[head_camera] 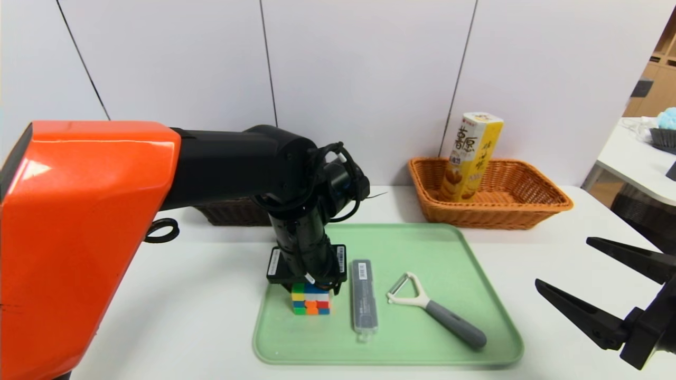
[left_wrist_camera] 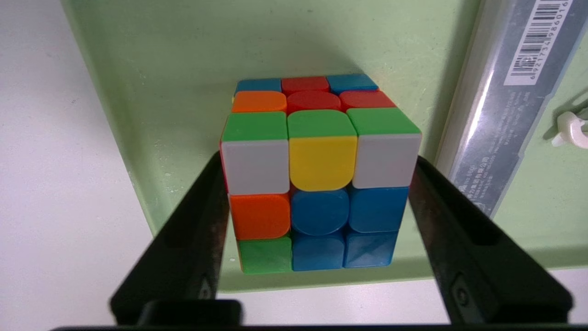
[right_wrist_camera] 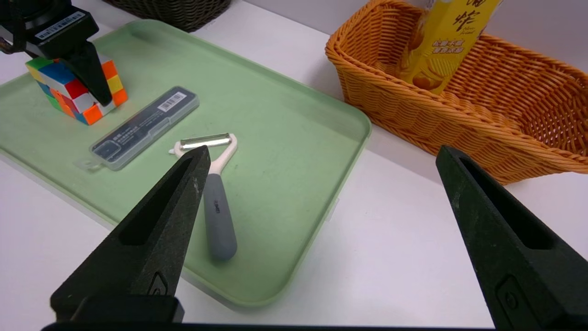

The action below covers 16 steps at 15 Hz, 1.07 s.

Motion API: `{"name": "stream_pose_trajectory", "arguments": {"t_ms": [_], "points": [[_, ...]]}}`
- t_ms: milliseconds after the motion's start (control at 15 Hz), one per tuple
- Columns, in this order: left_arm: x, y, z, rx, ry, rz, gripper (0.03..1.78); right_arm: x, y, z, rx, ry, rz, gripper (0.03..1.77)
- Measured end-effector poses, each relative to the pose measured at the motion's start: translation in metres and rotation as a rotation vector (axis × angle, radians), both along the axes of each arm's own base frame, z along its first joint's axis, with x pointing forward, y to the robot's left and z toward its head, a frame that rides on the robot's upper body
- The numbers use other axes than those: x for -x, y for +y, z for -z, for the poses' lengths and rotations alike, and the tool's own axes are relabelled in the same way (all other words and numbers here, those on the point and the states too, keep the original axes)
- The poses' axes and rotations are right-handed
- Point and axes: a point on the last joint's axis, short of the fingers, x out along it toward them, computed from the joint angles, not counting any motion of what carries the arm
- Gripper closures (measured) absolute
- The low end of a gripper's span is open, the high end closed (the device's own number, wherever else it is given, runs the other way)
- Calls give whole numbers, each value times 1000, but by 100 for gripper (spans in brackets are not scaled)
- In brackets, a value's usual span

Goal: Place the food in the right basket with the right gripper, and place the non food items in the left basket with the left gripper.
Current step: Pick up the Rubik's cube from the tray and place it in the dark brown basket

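A multicoloured puzzle cube (head_camera: 310, 302) (left_wrist_camera: 317, 184) (right_wrist_camera: 76, 87) stands at the left edge of the green tray (head_camera: 449, 253). My left gripper (head_camera: 311, 287) (left_wrist_camera: 319, 158) comes down over it, closing, with one finger at each side; the cube still rests on the tray. A grey flat case (head_camera: 363, 301) (right_wrist_camera: 144, 126) and a peeler (head_camera: 433, 309) (right_wrist_camera: 216, 197) lie on the tray to the cube's right. A yellow snack box (head_camera: 470, 155) stands in the orange right basket (head_camera: 528, 211). My right gripper (head_camera: 562, 261) (right_wrist_camera: 321, 149) hovers open and empty over the table right of the tray.
The dark left basket (head_camera: 232, 214) sits at the back, mostly hidden behind my left arm. The wall runs close behind both baskets. Another table (head_camera: 634, 158) stands off to the far right.
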Motion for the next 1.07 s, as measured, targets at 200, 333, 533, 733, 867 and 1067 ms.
{"name": "stream_pose_trajectory", "arguments": {"t_ms": [200,333,533,733,867,1067], "points": [[1,0,1,-4,5,1,85,0,0,-1,-1,-3,0,11],[1,0,2,-6,8,2,85,1,0,-1,-2,-7,0,11],[3,2,0,-8,8,2,85,1,0,-2,-3,-10,1,11],[11,3,-18,11,-44,16,85,1,0,-2,-3,-11,1,11],[29,1,-40,7,-130,60,85,1,-1,0,0,-2,0,11],[52,5,-78,-3,-289,151,85,1,0,0,2,1,-2,11]]}}
